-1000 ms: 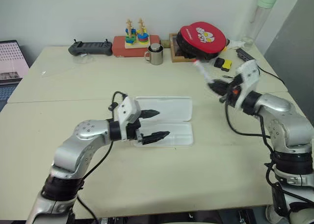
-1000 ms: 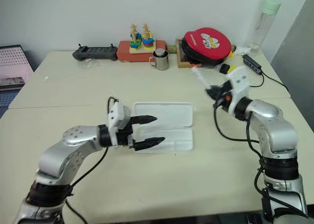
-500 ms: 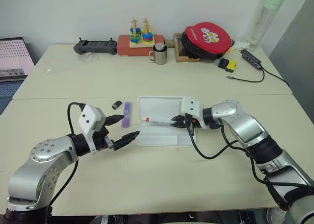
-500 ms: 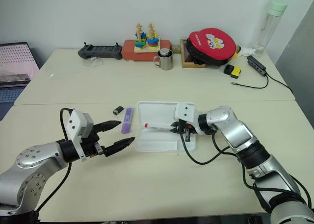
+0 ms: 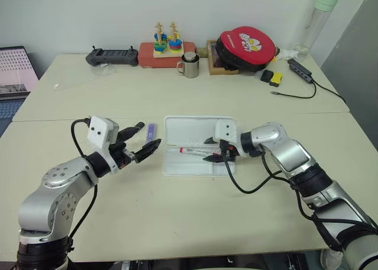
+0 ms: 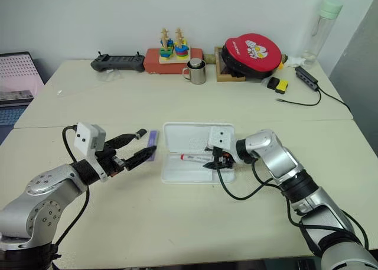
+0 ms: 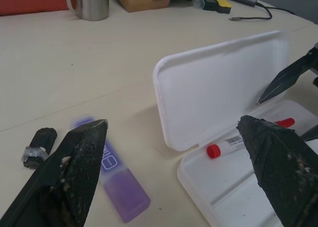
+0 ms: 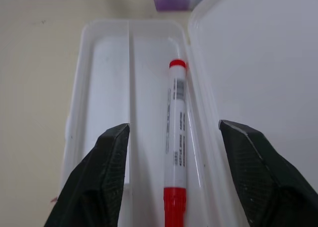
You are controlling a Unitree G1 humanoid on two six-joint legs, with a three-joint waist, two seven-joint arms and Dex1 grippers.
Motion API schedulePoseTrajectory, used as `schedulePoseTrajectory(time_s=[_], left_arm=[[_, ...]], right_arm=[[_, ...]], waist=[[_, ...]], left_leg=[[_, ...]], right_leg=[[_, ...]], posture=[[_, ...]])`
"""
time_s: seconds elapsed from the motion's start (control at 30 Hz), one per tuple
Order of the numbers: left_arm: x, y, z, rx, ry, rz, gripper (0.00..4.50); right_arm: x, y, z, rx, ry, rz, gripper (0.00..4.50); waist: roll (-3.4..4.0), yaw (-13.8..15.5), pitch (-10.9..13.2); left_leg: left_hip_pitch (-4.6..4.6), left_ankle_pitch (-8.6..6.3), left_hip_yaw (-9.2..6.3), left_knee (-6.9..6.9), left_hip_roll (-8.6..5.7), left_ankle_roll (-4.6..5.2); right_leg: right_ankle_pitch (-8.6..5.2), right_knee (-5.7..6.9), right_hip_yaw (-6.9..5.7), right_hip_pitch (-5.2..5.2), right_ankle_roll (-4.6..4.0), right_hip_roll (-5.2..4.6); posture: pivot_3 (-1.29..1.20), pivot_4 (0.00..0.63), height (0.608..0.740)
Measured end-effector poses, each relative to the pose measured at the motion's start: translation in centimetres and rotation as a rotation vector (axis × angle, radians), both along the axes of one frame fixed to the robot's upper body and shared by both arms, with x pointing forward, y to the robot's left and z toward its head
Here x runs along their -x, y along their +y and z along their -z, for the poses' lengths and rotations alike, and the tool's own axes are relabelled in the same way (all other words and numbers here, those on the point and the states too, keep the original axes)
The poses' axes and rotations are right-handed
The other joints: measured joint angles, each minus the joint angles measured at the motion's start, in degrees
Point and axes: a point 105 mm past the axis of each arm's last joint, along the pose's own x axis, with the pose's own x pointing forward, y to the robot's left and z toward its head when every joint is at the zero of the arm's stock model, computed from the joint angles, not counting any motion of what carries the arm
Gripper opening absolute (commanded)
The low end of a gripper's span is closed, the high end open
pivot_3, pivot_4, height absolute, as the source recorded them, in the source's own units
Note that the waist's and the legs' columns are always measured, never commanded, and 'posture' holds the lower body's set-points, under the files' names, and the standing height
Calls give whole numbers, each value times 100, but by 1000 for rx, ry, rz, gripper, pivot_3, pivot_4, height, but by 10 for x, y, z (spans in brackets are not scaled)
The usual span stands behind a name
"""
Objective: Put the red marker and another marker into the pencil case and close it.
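Observation:
The pencil case (image 5: 195, 130) lies open in the middle of the table, its lid flat behind the tray. Inside the tray rests the red marker (image 8: 176, 137), lengthwise next to the divider. My right gripper (image 5: 214, 152) hovers open at the marker's right end, a finger on either side and nothing between them. The other marker (image 7: 117, 180), short and lilac, lies on the table just left of the case beside a small black cap (image 7: 39, 146). My left gripper (image 6: 147, 143) is open and hangs just above this lilac marker, pointing toward the case.
Along the far edge stand a black controller (image 5: 109, 57), a red tray with a ring-stacking toy (image 5: 164, 45), a steel mug (image 5: 190, 65), a red round pouch (image 5: 245, 45) and a bottle (image 5: 313, 22). A cable hub (image 5: 298, 71) lies at the far right, a laptop (image 5: 15, 69) at the left.
My right gripper carried the red marker down into the tray and opened, leaving it there. My left gripper drew back from the case to above the lilac marker.

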Motion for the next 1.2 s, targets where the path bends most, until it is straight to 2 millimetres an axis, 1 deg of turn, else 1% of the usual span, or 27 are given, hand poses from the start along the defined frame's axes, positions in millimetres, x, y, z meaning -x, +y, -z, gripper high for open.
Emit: schedulePoseTrajectory(time_s=[0.07, 0.1, 0.17, 0.23, 0.33, 0.47, 0.57, 0.63, 0.73, 1.03, 1.13, 1.2], left_arm=[[-1, 1, 3, 11, 12, -22, 4500], [0, 4, 4, 17, 20, -42, 4500], [3, 13, 10, 19, 46, -79, 4500], [6, 17, 15, 13, 64, -100, 4500], [6, 29, 25, -4, 100, -153, 4500], [3, 40, 34, -22, 134, -216, 4500], [-1, 43, 46, -44, 175, -237, 4500], [-4, 41, 57, -65, 212, -234, 4500], [-8, 34, 66, -90, 239, -209, 4500], [-31, 10, 62, -76, 208, -155, 4500], [-32, 7, 61, -77, 205, -151, 4500], [-33, 1, 63, -77, 207, -137, 4500]], right_arm=[[3, 4, -12, -53, 2, -13, 4176], [4, 5, -19, -86, 4, -19, 4473], [4, 6, -34, -135, -4, -19, 4473], [3, 5, -40, -150, -14, -12, 4473], [2, 3, -43, -161, -20, -1, 4473], [1, 6, -44, -170, -21, 1, 4473], [2, 7, -44, -176, -20, 5, 4473], [4, 8, -47, -180, -22, -1, 4473], [6, 10, -49, -188, -25, -7, 4473], [12, 8, -51, -193, -28, 14, 4473], [11, 7, -50, -193, -18, 21, 4473], [11, 6, -50, -194, -18, 23, 4473]], waist=[[0, -1, 0], [0, -2, 0], [0, -5, 0], [0, 1, 0], [0, 11, 0], [0, 2, 0], [0, 8, 0], [0, 6, 0], [0, 8, 0], [0, -2, 0], [0, -8, 0], [0, -8, 0]], left_leg=[[0, 0, -1, 0, 0, 0], [1, 0, 1, 0, 0, 0], [0, 0, 0, 0, 0, 0], [0, 0, -2, 0, 0, 0], [1, 0, -1, 0, -2, 0], [1, 0, 0, 0, -1, 0], [0, 0, 0, 1, -2, 0], [0, 0, 0, 0, -3, 0], [0, 0, -2, 0, -3, 0], [1, 0, -2, 2, -4, 0], [1, 0, -1, 2, -4, 0], [0, 0, -1, 2, -4, 0]], right_leg=[[0, 0, 0, 0, 0, 0], [0, 0, 0, 0, 0, 0], [0, 0, 0, 0, 0, 0], [0, 0, 0, 0, 0, 0], [0, 1, 0, 1, 0, 0], [0, 2, 0, 0, 0, 0], [0, 1, -2, 0, 0, 0], [0, 3, -2, 0, 0, -1], [0, 3, -4, 0, 0, -1], [0, 4, -4, -1, 0, -2], [0, 4, -3, -3, 0, -2], [0, 4, -4, -2, 0, -2]], posture=[[0, 150, 740], [0, 150, 740], [0, 150, 740], [0, 150, 740], [0, 150, 740], [0, 150, 740], [0, 150, 740], [0, 150, 740], [0, 150, 740], [0, 150, 740], [0, 150, 740], [0, 150, 740]])
